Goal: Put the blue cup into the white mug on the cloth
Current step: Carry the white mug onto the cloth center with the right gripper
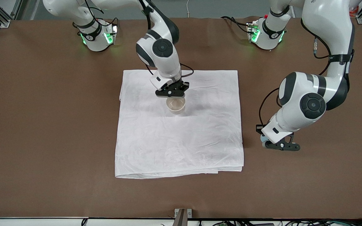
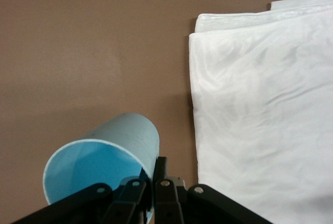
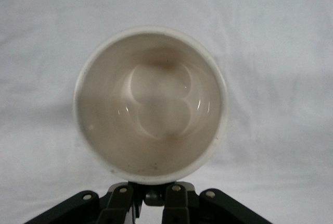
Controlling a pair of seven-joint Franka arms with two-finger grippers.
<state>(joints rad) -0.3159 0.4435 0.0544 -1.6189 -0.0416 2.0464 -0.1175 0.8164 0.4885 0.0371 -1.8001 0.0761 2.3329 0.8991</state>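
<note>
The right gripper [image 1: 172, 93] pinches the white mug [image 1: 175, 105] by its handle, carrying it upright above the cloth [image 1: 181, 150]. The left gripper [image 1: 281, 147], beside the cloth on the table [image 1: 42, 125], clamps the blue cup [image 2: 104, 164] for carrying over.

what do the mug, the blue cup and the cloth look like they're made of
White mug: probably glazed ceramic; its thick rim and the inside show glossy highlights.
Blue cup: likely plastic; thin wall, even matte blue, no gloss.
Cloth: woven fabric, soft and folded, with fine wrinkles and a slight sheen; the fibre can't be told.
</note>
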